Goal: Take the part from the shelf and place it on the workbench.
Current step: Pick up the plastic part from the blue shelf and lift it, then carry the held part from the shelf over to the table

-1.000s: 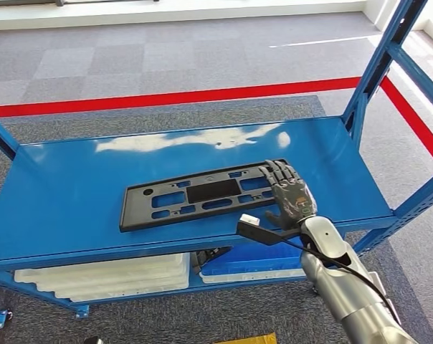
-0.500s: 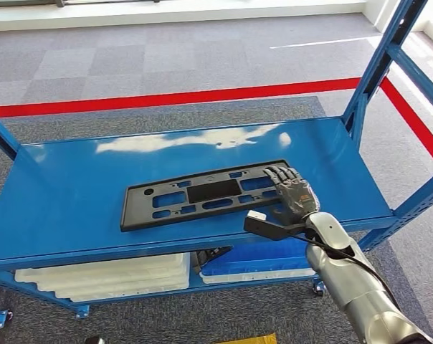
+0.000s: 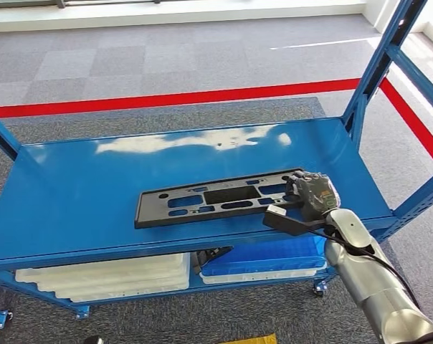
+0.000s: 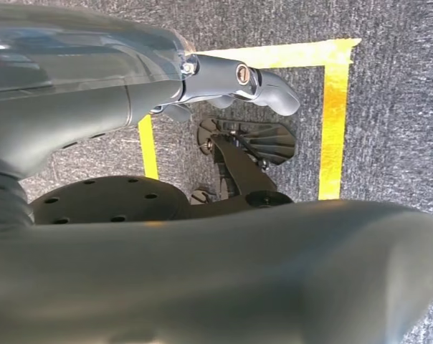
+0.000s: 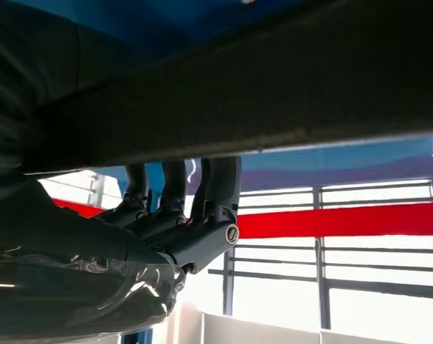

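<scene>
The part [image 3: 219, 197] is a long flat black plastic panel with several cut-outs, lying lengthwise on the blue shelf [image 3: 84, 193] in the head view. My right hand [image 3: 312, 192] grips its right end, fingers curled over the top edge. In the right wrist view the dark fingers [image 5: 170, 193] wrap round the underside of the part [image 5: 257, 93], with blue shelf above it. My left hand [image 4: 241, 79] hangs over the carpet, thumb stretched out, holding nothing.
A blue upright post [image 3: 376, 64] rises at the shelf's right end. On the lower level lie white trays [image 3: 106, 276] and a blue tray [image 3: 268, 258]. Red floor tape [image 3: 176, 97] runs behind the shelf. Yellow tape [image 4: 333, 122] marks the carpet below my left arm.
My right hand has closed its fingers on the part's right end. The part has slid to the right along the shelf with the hand.
</scene>
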Available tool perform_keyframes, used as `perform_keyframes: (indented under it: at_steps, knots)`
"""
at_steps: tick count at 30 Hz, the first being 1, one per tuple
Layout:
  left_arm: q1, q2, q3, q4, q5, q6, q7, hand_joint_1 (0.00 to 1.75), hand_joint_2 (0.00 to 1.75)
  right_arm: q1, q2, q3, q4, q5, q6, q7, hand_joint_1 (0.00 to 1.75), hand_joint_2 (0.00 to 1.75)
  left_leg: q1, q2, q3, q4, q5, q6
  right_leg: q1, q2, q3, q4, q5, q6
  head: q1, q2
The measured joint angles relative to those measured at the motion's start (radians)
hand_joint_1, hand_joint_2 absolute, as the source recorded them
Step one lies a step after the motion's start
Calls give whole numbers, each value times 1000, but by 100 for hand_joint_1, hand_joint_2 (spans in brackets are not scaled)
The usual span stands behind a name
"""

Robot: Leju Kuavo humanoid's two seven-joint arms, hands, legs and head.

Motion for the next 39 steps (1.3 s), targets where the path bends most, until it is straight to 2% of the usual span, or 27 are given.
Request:
perform_keyframes:
  at_steps: [5, 9, 14, 22, 26, 39]
  knots:
    - [0, 0, 0, 0, -1, 2, -25, 0, 0, 43, -6, -30, -62, -33, -5, -3, 175, 175, 0, 0, 0, 0, 0, 0, 0, 0, 0, 0, 0, 0, 0, 0]
    - [2, 0, -8, 0, -14, 9, -92, 0, 0, 129, -4, -87, -191, -131, 10, -32, 175, 175, 0, -1, -1, 0, 0, 0, 0, -1, 0, 0, 0, 0, 0, 0]
    - [6, 0, -23, 0, -20, 0, -155, 0, 0, 233, 15, -183, -434, -300, 99, -72, 175, 175, 0, -2, -3, 0, 0, 0, 0, -1, -2, 0, 0, 0, 0, 0]
    - [8, 0, -26, 0, -15, -10, -175, 0, 0, 252, 31, -262, -669, -585, 241, -116, 175, 175, 0, -2, -3, -1, 0, 0, 0, -1, -3, 0, 0, 0, 0, 0]
    - [9, 0, -26, 0, -12, -17, -178, 0, 175, 249, 34, -269, -724, -663, 275, -122, 175, 175, 0, -2, -3, -1, 0, 0, 0, -1, -3, 0, 0, 0, 0, 0]
    - [11, 0, -26, 0, -11, -20, -167, 0, 175, 237, 38, -263, -754, -702, 293, -109, 175, 175, 0, -2, -3, -1, 0, 0, 0, -1, -3, 0, 0, 0, 0, 0]
